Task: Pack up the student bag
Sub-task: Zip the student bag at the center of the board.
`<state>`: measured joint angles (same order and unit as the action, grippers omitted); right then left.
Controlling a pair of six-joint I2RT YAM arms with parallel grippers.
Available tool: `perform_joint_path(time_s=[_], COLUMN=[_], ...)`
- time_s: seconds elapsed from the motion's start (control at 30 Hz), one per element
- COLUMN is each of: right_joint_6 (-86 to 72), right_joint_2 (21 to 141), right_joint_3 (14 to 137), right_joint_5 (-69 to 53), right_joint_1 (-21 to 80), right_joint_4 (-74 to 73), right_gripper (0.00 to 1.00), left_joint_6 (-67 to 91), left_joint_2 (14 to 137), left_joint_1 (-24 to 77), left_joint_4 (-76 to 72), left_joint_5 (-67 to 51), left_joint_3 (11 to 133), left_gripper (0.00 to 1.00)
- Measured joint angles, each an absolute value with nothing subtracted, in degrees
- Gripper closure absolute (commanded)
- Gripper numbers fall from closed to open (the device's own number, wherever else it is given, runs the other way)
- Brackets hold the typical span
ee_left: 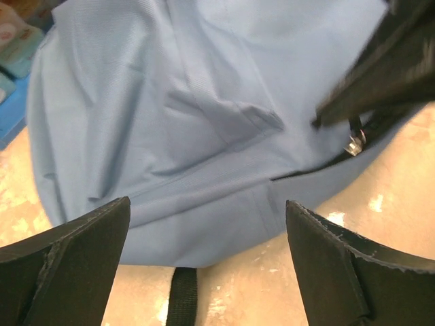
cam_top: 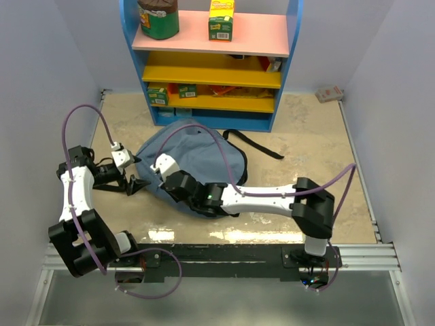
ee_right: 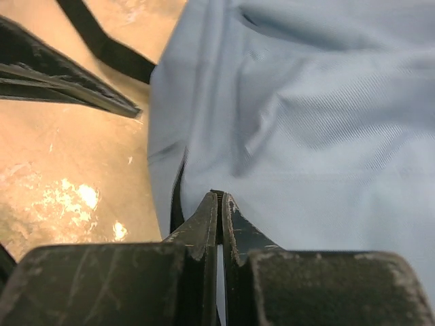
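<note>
The bag (cam_top: pixel 204 159) is laid flat at the centre of the top view. The left gripper (cam_top: pixel 134 174) is held spread wide beside it. The right gripper (ee_right: pixel 219 201) is pressed together at its zip edge; a pinch cannot be confirmed. Nothing appears packed yet, and the opening is judged unfinished.

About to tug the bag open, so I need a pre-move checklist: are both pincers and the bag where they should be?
1. ok: left pincer open, facing student bag.
2. ok: right pincer shut at the bag's edge.
3. cannot tell: fabric or zipper pull caught in right pincer.
4. not ok: bag mouth open; none visible.
5. ok: bag resting on table.
</note>
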<state>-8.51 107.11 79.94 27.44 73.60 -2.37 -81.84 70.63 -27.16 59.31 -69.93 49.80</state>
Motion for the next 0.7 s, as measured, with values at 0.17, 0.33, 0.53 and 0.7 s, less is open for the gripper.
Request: perform_joint_path(time_s=[0.17,0.33,0.53,0.7], right_joint_6=[-13.3,-17.1,-20.9,-23.2], right_joint_2=[99.1,98.5,98.5,98.2], right_joint_3=[70.1,67.9,66.8,66.0], right_joint_5=[29.8,30.5,30.3,29.9], right_joint_1=[73.7,73.9,73.9,73.9], right_joint_4=[3.2,5.8,7.9,9.0], right_gripper=[1.00,1.00,1.00,1.00], left_joint_6=[-92.8,-100.2,-101.0,-101.0], left_joint_2=[72.2,73.0,68.6,67.4], left_joint_1=[-26.7,-20.4,-13.0,-6.9], left_joint_4=[67.9,71.9,68.0,64.6], left_joint_5=[-69.6,-68.1,-66.7,-62.7], left_joint_3=[49.8,49.7,48.7,48.0], left_gripper=[0.00,0.00,0.00,0.13])
